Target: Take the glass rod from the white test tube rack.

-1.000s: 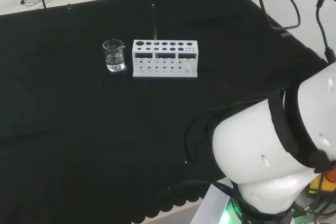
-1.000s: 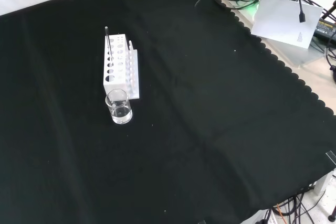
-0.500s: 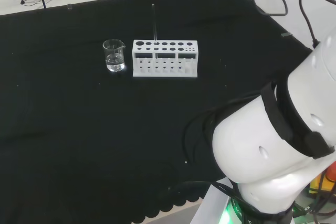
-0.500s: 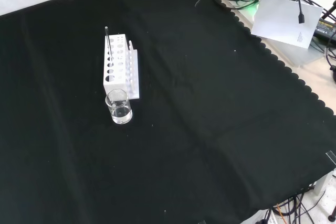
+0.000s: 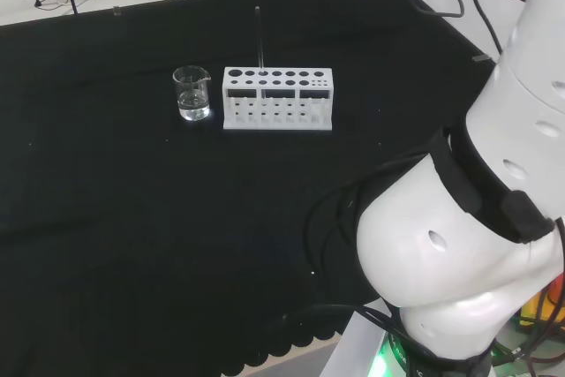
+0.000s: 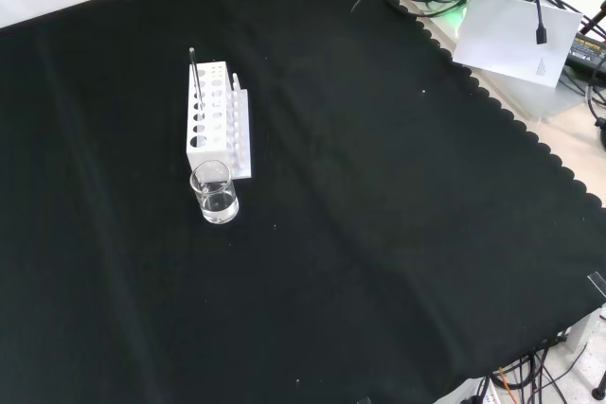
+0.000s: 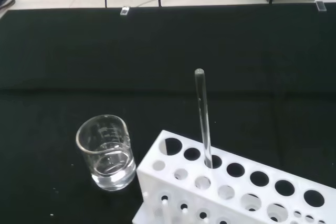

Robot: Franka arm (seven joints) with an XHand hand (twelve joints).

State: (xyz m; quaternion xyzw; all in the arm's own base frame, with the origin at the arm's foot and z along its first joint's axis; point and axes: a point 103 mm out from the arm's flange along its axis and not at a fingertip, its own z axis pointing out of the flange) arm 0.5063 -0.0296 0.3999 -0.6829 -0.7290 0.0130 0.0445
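From the head view, the small glass beaker (image 5: 192,94) with a little clear liquid sits just at nine o'clock of the white test tube rack (image 5: 278,98) on the black tabletop (image 5: 132,218). The glass rod (image 5: 259,38) stands upright in a back-row hole. How open the robot hand is, I cannot tell.

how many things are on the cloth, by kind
rack: 1
rod: 1, standing upright in a hole of the rack
beaker: 1, beside one end of the rack
total: 3
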